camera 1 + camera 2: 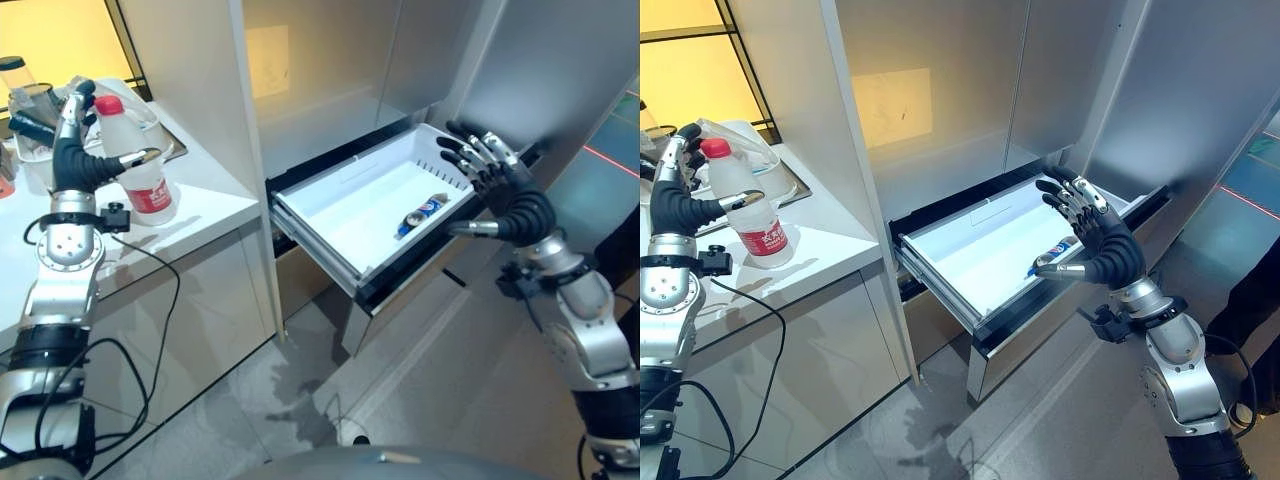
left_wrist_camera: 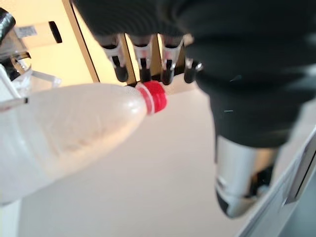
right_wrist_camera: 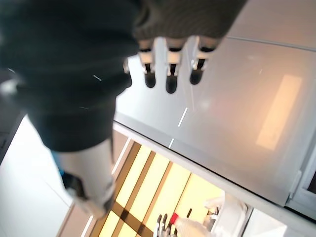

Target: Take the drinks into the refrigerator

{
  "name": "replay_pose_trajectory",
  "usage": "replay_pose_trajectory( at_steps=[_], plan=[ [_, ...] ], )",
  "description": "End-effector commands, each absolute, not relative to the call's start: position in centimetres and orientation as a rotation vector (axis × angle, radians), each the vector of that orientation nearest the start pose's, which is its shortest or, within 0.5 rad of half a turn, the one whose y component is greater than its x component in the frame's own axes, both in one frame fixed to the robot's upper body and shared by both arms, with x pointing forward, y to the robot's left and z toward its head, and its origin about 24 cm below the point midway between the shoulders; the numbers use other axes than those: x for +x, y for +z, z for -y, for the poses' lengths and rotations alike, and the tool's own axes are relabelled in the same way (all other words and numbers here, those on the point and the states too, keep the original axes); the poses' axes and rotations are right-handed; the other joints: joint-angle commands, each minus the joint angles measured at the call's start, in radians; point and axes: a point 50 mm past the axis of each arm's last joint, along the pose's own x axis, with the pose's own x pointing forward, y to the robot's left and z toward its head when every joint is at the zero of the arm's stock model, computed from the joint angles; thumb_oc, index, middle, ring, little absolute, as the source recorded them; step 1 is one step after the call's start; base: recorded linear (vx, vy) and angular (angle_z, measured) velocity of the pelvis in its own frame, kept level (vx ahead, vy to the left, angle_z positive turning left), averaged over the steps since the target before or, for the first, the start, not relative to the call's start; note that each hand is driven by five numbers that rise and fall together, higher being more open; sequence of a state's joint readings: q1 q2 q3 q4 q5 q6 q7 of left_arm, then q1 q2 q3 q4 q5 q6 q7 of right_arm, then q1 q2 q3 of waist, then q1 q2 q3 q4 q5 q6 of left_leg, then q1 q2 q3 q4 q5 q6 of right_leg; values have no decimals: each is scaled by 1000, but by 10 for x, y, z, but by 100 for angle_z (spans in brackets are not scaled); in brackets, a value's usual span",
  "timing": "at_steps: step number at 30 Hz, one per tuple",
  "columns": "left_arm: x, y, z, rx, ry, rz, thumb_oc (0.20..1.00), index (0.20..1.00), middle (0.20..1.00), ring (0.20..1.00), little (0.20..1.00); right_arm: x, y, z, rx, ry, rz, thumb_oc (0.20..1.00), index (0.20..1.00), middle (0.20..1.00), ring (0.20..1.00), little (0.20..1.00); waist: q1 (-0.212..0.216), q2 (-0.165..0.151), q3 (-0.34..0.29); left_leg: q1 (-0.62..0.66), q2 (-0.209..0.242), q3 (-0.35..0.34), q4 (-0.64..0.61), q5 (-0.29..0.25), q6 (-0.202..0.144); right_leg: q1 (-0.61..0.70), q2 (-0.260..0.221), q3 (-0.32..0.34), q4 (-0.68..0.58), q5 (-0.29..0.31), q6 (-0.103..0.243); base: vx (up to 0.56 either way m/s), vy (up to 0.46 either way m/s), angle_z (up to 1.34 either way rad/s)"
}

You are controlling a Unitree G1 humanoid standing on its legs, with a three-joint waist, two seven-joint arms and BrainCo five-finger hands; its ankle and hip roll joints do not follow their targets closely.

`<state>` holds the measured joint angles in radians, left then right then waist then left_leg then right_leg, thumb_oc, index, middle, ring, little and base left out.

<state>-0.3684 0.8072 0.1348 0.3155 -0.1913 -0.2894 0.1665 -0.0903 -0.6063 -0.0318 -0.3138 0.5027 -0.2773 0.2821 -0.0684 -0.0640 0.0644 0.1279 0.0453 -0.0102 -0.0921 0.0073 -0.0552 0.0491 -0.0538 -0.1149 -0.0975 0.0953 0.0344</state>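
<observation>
One can (image 1: 421, 212) already lies in the open refrigerator drawer (image 1: 350, 245) mid-frame, right hand (image 1: 492, 170) open beside it, while the left hand (image 1: 78, 150), fingers straight, flanks the bottle (image 1: 140, 165) standing on the table (image 1: 215, 195) at upper left.

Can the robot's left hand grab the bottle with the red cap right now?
Probably yes. The left hand is open right beside the bottle standing on the white counter, fingers behind it and thumb in front, with nothing between them.
</observation>
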Motion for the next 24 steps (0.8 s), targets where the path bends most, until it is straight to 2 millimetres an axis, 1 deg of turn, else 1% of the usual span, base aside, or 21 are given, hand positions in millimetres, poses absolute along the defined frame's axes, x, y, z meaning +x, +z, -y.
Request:
replay_pose_trajectory(
  at_steps=[1,8,12,14,24],
  plan=[
    [301,235,-330,550,383,573,1000,1000,1000,1000,1000,227,214,202,-168,451,785,1000,1000,1000,1000,1000,-18,-7,-4,35,-33,-9,24,-102,47,79,-15,-1,63,-154,53,0,0,0],
    [298,229,-336,597,423,539,1000,1000,1000,1000,1000,226,213,202,-171,456,780,1000,1000,1000,1000,1000,-16,-10,-7,35,-32,-12,22,-99,46,80,-13,-5,63,-156,51,0,0,0],
    [299,224,-342,598,433,495,1000,1000,1000,1000,1000,227,212,202,-166,466,771,1000,1000,1000,1000,1000,-15,-12,-4,33,-33,-14,24,-99,47,79,-13,-7,65,-156,51,0,0,0],
    [300,220,-344,564,428,472,1000,1000,1000,1000,1000,226,212,201,-165,473,768,1000,1000,1000,1000,1000,-14,-11,-2,33,-34,-16,23,-98,48,77,-14,-9,65,-154,51,0,0,0],
    [303,216,-346,559,444,442,1000,1000,1000,1000,1000,225,211,201,-159,475,761,1000,1000,1000,1000,1000,-15,-12,3,29,-34,-16,21,-96,47,74,-14,-12,66,-152,51,0,0,0]
  ],
)
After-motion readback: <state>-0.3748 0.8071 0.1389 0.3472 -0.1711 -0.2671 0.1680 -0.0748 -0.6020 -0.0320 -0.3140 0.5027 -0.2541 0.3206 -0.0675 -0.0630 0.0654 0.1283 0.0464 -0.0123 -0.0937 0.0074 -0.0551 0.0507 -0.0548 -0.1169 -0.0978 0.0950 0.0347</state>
